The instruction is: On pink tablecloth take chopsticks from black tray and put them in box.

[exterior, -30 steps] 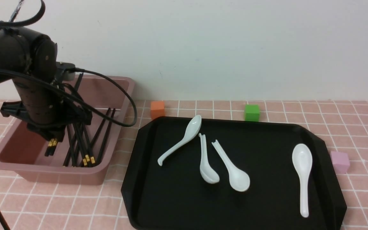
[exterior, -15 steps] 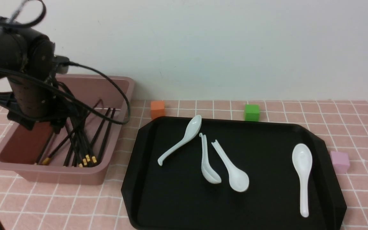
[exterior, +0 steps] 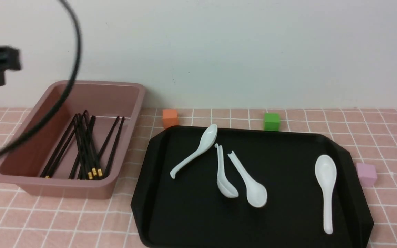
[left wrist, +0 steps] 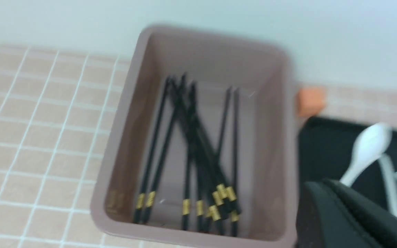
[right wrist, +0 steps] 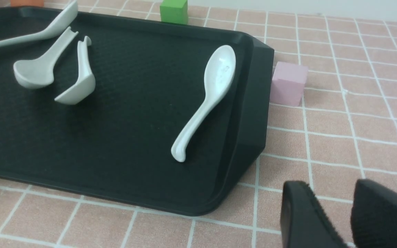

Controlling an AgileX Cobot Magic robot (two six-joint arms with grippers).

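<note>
The right tool (right wrist: pixel 336 193), narrowly spread and empty, hovers over the salmon-pink gridded tablecloth (exterior: pixel 384 137) beside the glossy black plastic tray (exterior: pixel 191 213) holding four white spoons (exterior: pixel 326 172). Farther back on the left, the black gold-banded chopsticks (exterior: pixel 81 148) lie inside the deep dusty-pink plastic box (exterior: pixel 64 189). The left tool (left wrist: pixel 350 213) is blurred, but it is shut.
</note>
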